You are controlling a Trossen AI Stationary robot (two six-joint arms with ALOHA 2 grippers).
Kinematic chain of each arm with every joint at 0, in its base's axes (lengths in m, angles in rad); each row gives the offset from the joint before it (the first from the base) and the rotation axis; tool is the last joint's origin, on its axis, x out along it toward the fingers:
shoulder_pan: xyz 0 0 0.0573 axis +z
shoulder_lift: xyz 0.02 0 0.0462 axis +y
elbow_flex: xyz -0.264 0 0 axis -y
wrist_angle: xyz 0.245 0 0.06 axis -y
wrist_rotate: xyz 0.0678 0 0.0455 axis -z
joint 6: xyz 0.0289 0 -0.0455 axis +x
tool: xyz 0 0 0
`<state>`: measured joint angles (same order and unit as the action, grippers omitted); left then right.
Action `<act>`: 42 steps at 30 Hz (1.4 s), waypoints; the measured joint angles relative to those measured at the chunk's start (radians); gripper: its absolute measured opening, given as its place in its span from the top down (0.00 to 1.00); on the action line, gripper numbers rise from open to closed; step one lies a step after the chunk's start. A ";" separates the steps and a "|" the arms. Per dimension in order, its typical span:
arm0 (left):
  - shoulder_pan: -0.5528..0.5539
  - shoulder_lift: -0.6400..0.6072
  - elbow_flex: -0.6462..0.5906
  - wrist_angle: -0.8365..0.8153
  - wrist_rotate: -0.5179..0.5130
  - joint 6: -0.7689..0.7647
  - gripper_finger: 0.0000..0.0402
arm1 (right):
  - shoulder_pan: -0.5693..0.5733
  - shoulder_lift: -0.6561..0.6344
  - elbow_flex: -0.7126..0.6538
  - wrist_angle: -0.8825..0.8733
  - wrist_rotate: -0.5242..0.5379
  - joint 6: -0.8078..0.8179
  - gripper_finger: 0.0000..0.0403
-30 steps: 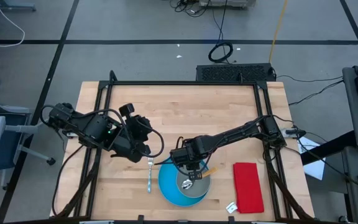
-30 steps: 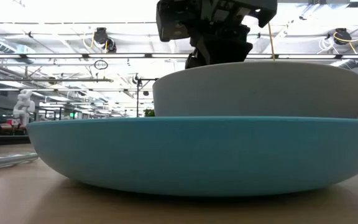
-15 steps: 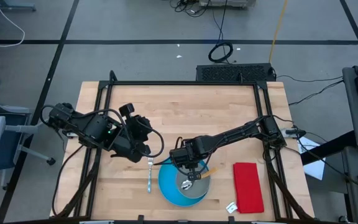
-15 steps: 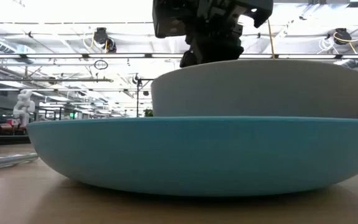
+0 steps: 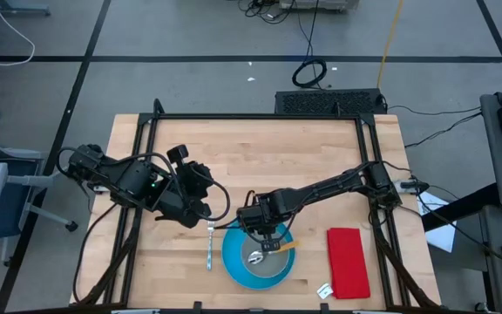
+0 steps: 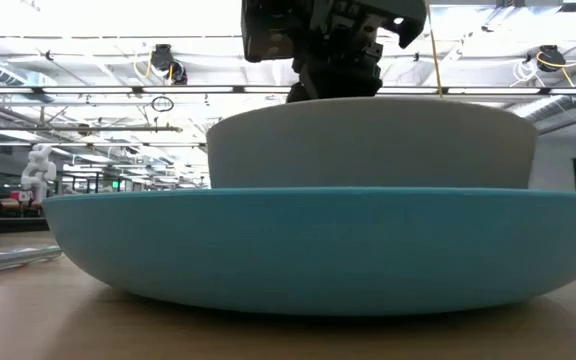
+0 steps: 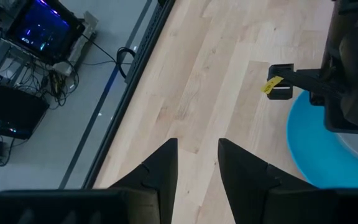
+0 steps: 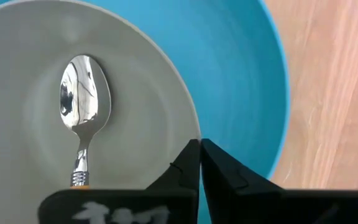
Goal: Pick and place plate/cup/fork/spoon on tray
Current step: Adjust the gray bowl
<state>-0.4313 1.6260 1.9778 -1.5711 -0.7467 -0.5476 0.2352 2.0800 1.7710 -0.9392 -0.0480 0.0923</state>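
The bright-blue plate (image 5: pixel 234 264) lies on the table near its front edge. The pale-grey cup (image 5: pixel 254 261) stands on it. The spoon (image 8: pixel 82 106) lies in the cup, its orange handle (image 5: pixel 283 247) over the rim. My right gripper (image 8: pixel 199 149) comes down at the cup's far side and is shut on its rim. The fork (image 5: pixel 210 246) lies flat on the table left of the plate. My left gripper (image 7: pixel 197 165) hangs open above the table, left of the plate, with nothing between its fingers. No tray shows in any view. My right gripper pinches the cup's rim (image 8: pixel 196 132) on the cup's far side, with one finger inside the cup and one outside over the plate. The fingers come from above and point steeply down. The cup (image 6: pixel 368 140) stands upright with its bottom on the plate (image 6: pixel 318 250).
A red rectangular cloth (image 5: pixel 348 262) lies flat right of the plate, with a small white tag (image 5: pixel 325 291) at the front edge beside it. A black frame (image 5: pixel 260 117) runs around the tabletop. The far half of the table is bare wood.
My right gripper has shut on the cup's rim while moving a little to the left. The cup has slid a little across the plate toward the table's left, and the spoon has gone with it. My left arm has kept still.
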 joint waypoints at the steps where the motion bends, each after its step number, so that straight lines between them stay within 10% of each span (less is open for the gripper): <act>1: 0.000 0.000 0.000 0.000 0.000 0.000 0.70 | -0.002 0.000 0.000 0.004 0.001 -0.003 1.00; 42: 0.000 0.000 0.000 0.000 -0.007 0.020 0.70 | -0.045 0.000 0.000 0.060 -0.005 -0.040 1.00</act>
<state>-0.4314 1.6260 1.9778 -1.5711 -0.7536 -0.5274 0.1902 2.0804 1.7710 -0.8787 -0.0528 0.0518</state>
